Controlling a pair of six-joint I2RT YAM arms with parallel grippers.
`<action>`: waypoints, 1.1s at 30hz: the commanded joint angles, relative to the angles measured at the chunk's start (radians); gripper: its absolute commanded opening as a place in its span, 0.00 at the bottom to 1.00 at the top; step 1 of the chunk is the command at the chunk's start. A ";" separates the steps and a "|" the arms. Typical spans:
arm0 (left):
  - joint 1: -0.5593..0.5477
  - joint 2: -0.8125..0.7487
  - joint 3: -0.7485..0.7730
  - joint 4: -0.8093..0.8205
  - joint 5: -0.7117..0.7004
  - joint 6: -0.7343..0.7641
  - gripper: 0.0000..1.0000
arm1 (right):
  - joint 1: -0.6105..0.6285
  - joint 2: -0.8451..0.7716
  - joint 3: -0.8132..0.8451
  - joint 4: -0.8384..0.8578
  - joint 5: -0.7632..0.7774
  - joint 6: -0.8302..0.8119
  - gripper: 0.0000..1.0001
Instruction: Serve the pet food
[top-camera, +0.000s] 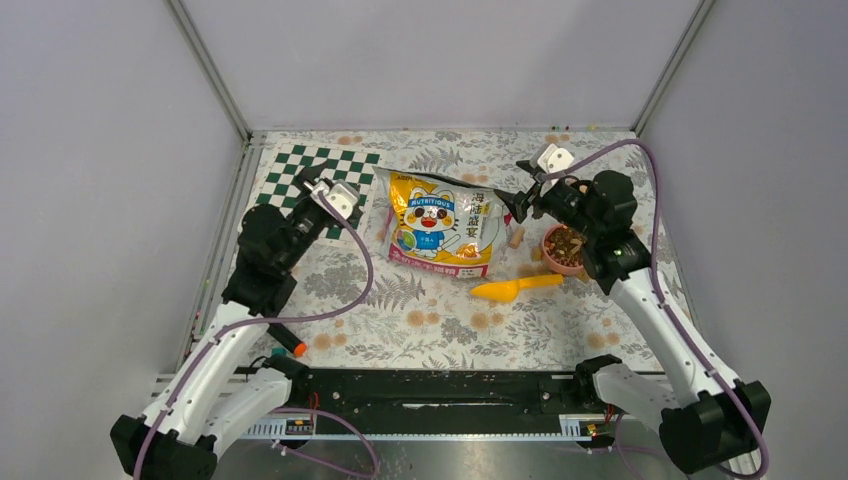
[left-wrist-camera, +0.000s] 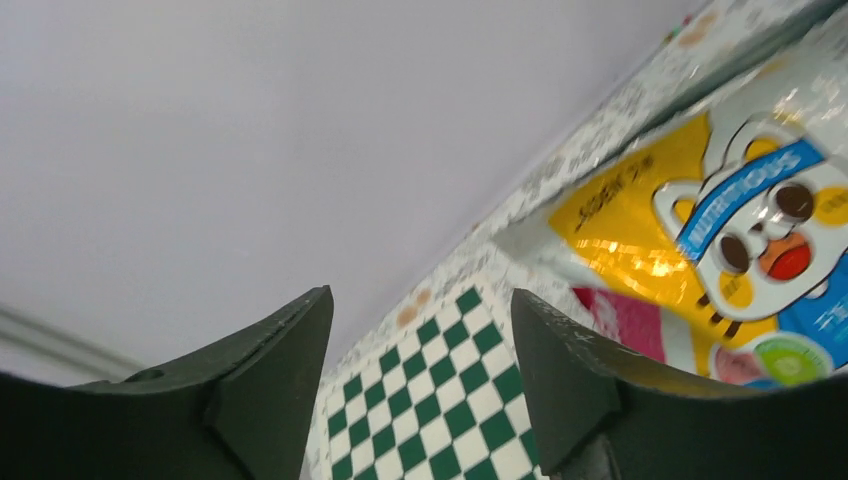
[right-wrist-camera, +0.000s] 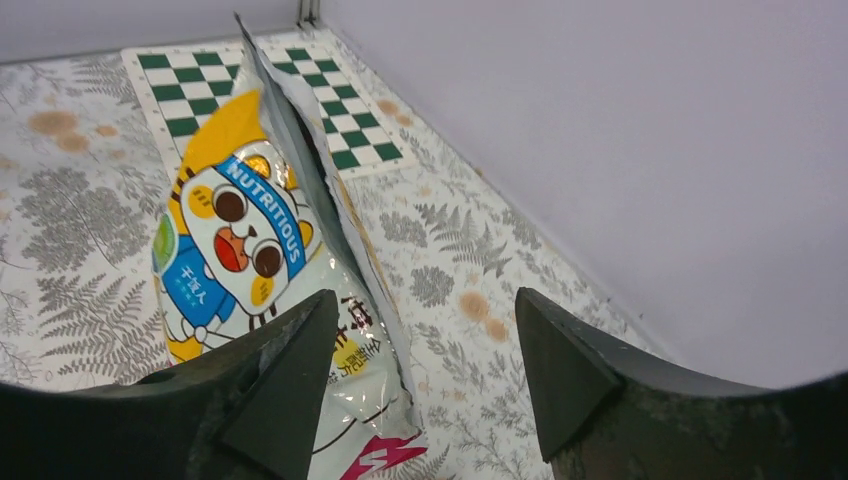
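Observation:
The glossy yellow pet food bag (top-camera: 440, 225) with the cartoon cat lies flat mid-table, its torn top edge toward the back; it also shows in the wrist views (left-wrist-camera: 720, 220) (right-wrist-camera: 240, 240). Brown pet food kibble (top-camera: 565, 243) fills a pink bowl (top-camera: 560, 266) to the bag's right. My left gripper (top-camera: 312, 182) (left-wrist-camera: 420, 300) hovers open left of the bag, over the checkered mat, holding nothing. My right gripper (top-camera: 520, 190) (right-wrist-camera: 425, 300) hovers open at the bag's right top corner, and nothing is pinched between its fingers.
A yellow scoop (top-camera: 515, 288) lies in front of the bowl. Tan cork-like pieces (top-camera: 516, 237) sit between bag and bowl. A green checkered mat (top-camera: 300, 172) covers the back left. An orange-tipped marker (top-camera: 288, 343) lies near the left arm. Grey walls enclose the table.

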 joint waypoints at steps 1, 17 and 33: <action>-0.001 0.004 0.095 0.007 0.158 -0.063 0.70 | -0.001 -0.050 0.067 -0.111 -0.068 0.019 0.75; 0.028 0.399 0.526 -0.390 0.549 0.026 0.79 | 0.000 0.149 0.352 -0.539 -0.102 -0.086 0.81; 0.029 0.689 0.745 -0.584 0.598 0.214 0.79 | 0.035 0.404 0.549 -0.676 -0.131 -0.293 0.71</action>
